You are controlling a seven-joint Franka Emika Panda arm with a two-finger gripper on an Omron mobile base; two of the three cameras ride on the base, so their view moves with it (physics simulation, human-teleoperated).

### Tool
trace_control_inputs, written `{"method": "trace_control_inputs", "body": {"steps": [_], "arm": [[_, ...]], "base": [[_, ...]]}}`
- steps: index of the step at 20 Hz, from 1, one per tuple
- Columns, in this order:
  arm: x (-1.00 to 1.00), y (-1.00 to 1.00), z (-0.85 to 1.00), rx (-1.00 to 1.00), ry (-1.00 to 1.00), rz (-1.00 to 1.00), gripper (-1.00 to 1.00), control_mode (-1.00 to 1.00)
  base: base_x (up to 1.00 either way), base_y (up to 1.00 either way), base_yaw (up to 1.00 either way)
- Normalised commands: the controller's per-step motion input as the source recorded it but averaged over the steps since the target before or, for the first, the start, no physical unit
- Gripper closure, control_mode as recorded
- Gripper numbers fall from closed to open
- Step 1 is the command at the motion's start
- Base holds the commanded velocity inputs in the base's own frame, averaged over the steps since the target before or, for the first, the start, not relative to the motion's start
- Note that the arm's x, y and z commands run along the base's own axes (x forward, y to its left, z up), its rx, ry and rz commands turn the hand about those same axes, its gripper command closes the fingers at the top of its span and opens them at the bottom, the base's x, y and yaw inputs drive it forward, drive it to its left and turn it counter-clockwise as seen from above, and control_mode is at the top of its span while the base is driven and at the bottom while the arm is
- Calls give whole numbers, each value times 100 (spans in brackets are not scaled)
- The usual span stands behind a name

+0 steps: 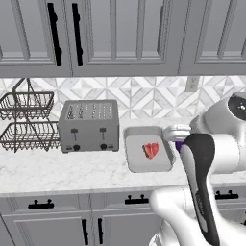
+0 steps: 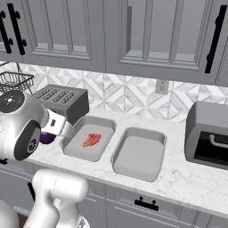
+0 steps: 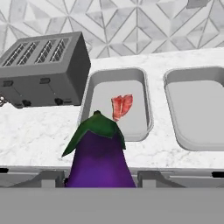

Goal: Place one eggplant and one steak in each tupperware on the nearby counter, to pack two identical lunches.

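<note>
Eggplant (image 3: 99, 159): glossy purple, green cap, gripped between the tool's two fingers; held above the desk's front edge, just short of the nearer tub; a purple sliver seen beside the arm in both base views.
Tool (image 3: 99, 178): closed on the eggplant, one dark finger (image 3: 46, 178) at each side of it.
Steak (image 3: 121, 106): one red slab with paler streaks, flat on the floor of the tub next to the toaster.
Tupperware with steak (image 3: 146, 114): light grey, rounded corners, on the desk just beside the toaster.
Second tupperware (image 3: 174, 127): same kind, near the first on the side away from the toaster.
Desk (image 3: 35, 135): white marble look, grey drawers with black handles beneath.
Toaster (image 3: 43, 70): grey, slotted top, at the back of the desk.
Wire basket (image 1: 26, 120): two tiers, beyond the toaster.
Dark appliance (image 2: 209, 136): at the far end of the desk, well apart from the tubs.
</note>
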Motion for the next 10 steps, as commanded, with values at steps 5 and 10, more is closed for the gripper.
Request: {"method": "trace_control_inputs", "body": {"steps": [5,10], "arm": [[100,0,-49,1,8,-3,100,-100],[75,0,-62,3,4,0,100,-100]], "base": [[0,0,0],[0,0,0]]}}
